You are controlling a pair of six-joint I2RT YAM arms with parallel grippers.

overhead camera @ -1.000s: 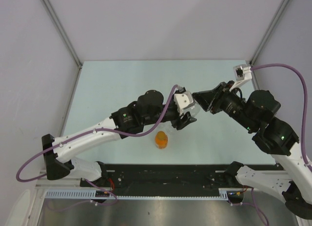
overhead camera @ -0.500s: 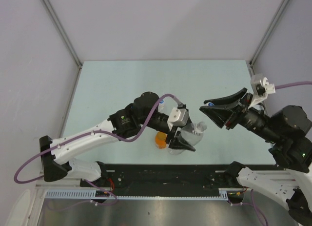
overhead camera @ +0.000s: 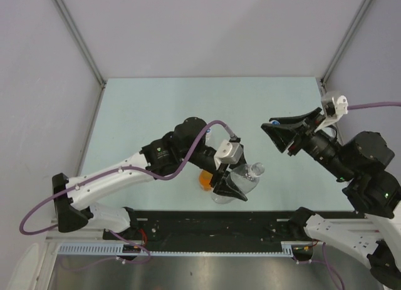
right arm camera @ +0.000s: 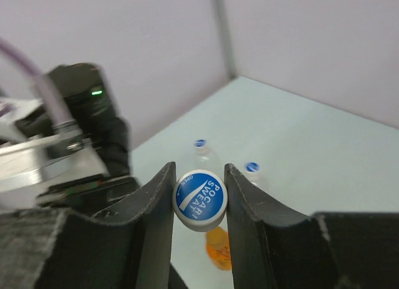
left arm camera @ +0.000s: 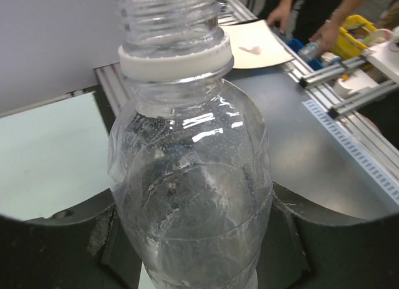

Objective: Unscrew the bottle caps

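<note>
A clear bottle [left arm camera: 190, 176] with a bare threaded neck and a white ring sits upright between the dark fingers of my left gripper [left arm camera: 193, 239], which is shut on its body. From above, that bottle [overhead camera: 243, 176] tilts over the table's near edge beside the left gripper [overhead camera: 230, 188]. My right gripper [right arm camera: 199, 198] is shut on a blue cap [right arm camera: 199, 200] with white lettering, held in the air at the right [overhead camera: 274, 123], apart from the bottle. Two capped clear bottles [right arm camera: 200, 148] [right arm camera: 251, 170] and an orange bottle [right arm camera: 219, 248] stand on the table below.
The orange bottle [overhead camera: 206, 179] stands just left of the held bottle, close to the left arm [overhead camera: 182, 146]. A black rail [overhead camera: 213, 224] runs along the table's near edge. Grey walls close in the pale table [overhead camera: 156, 108] on three sides.
The right gripper has drawn back to the right with the blue cap. The left gripper has swung toward the near edge with the clear bottle, now without its cap.
</note>
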